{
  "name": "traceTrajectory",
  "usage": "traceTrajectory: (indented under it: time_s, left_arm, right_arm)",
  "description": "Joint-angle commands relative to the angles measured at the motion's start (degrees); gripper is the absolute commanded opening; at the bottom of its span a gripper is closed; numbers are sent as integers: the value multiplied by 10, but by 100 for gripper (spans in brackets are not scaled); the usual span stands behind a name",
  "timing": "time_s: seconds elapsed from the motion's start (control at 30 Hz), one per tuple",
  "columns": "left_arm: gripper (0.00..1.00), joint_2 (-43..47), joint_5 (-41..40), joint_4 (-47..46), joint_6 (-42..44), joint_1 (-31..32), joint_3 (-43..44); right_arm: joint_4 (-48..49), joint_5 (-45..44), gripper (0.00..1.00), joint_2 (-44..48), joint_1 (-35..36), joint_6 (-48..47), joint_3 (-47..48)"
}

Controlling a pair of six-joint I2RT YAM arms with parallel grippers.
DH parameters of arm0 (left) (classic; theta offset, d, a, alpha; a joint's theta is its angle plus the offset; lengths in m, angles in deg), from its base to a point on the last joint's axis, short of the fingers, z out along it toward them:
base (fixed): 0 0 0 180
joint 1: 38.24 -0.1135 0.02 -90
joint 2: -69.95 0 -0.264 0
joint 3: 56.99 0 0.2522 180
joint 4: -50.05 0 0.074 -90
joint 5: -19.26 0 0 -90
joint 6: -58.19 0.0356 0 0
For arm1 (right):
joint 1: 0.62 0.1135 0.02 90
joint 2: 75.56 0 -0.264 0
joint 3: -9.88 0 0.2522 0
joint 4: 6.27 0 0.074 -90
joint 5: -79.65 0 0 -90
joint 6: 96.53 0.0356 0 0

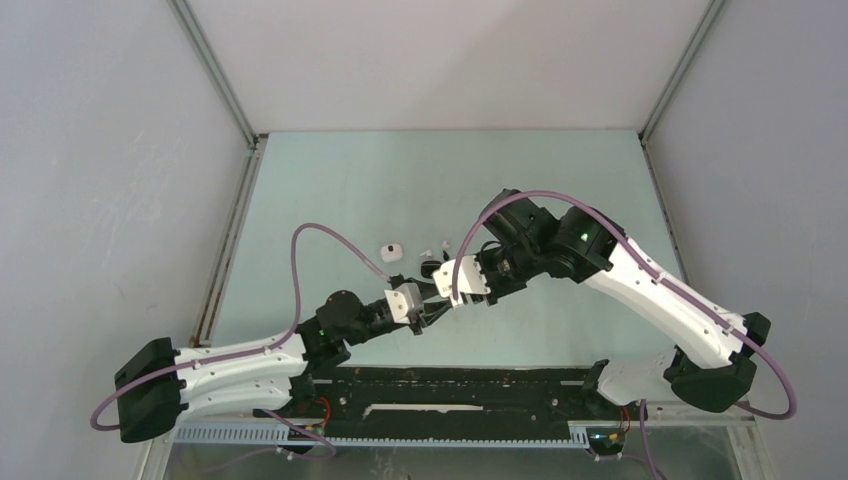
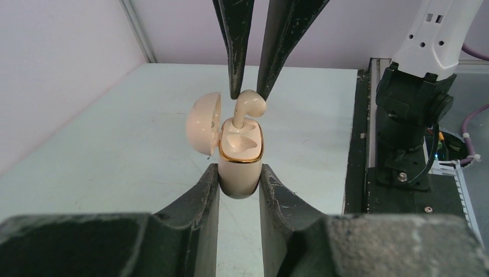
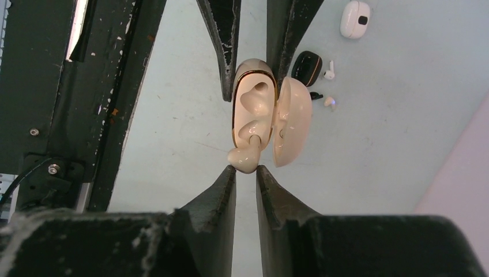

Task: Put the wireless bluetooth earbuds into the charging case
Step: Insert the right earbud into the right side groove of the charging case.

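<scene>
Seating step. My left end effector (image 2: 239, 176) clamps the open charging case (image 2: 240, 164); my right end effector (image 2: 249, 95) pinches the cream earbud (image 2: 251, 105), stem partly socketed. Next, I judge: press home, release.

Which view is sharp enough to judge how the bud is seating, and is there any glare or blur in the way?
Left wrist: cream earbud and open cream case are sharp and evenly lit, with no glare; only the dark bottom foreground is soft. Right wrist: the same pair is sharp, the bottom edge blurred. Top external: in focus, but too small there to read the seating.
</scene>
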Motion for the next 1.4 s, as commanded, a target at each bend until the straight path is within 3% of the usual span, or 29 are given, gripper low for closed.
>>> traceTrajectory:
  time_s: [0.0, 0.5, 0.8, 1.07, 1.37]
  left_arm:
    - [0, 1, -5, -38, -1, 2, 26]
    - [0, -8, -9, -46, 4, 2, 24]
    - [0, -11, -12, -55, 3, 2, 21]
    - [0, -9, -17, -59, 2, 2, 16]
    - [0, 4, -56, -61, 2, 2, 2]
  right_arm:
    - [44, -7, 20, -11, 1, 37, -6]
    - [63, 46, 17, -35, -34, 135, 28]
    - [94, 41, 31, -36, -35, 196, 18]
    - [100, 26, 33, -40, -36, 198, 19]
    - [6, 82, 41, -7, -35, 151, 50]
